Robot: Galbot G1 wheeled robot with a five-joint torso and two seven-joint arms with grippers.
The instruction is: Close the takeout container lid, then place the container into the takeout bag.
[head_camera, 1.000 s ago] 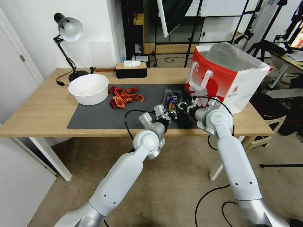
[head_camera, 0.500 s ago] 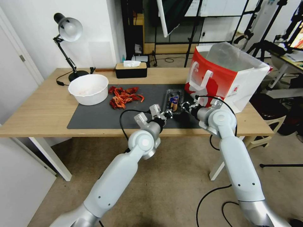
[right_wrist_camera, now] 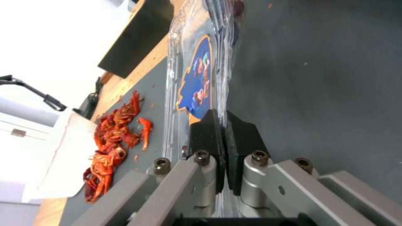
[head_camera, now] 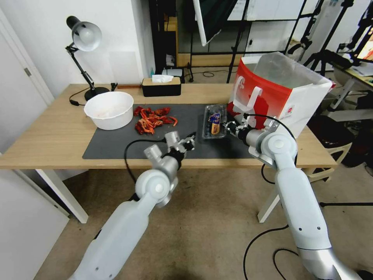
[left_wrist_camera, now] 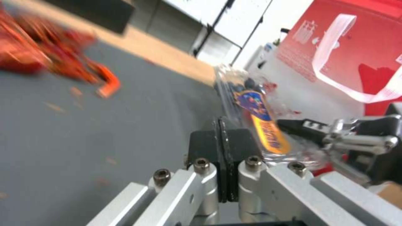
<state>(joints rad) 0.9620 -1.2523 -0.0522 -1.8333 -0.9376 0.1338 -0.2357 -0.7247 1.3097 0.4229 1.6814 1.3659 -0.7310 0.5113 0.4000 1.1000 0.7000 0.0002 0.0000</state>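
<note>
The takeout container (head_camera: 215,125) is a small clear clamshell with its labelled lid (head_camera: 213,126) down over dark berries. It is on or just above the dark mat, beside the red-and-white takeout bag (head_camera: 272,91). My right gripper (head_camera: 229,128) is shut on the container's near edge; the right wrist view shows its fingers (right_wrist_camera: 222,121) pinching the clear plastic of the container (right_wrist_camera: 197,72). My left gripper (head_camera: 189,140) is to the left of the container, apart from it, shut on nothing (left_wrist_camera: 222,125). From the left wrist I see the container (left_wrist_camera: 257,110), the right gripper (left_wrist_camera: 301,128) and the bag (left_wrist_camera: 356,47).
The grey mat (head_camera: 116,144) covers the middle of the wooden table. A white bowl (head_camera: 109,109) and a pile of red crayfish shells (head_camera: 152,118) lie at the left. A black tissue box (head_camera: 161,86) and a desk lamp (head_camera: 85,39) stand at the back.
My left gripper drew back to the left, away from the container. The right gripper shut on the container and rose slightly.
</note>
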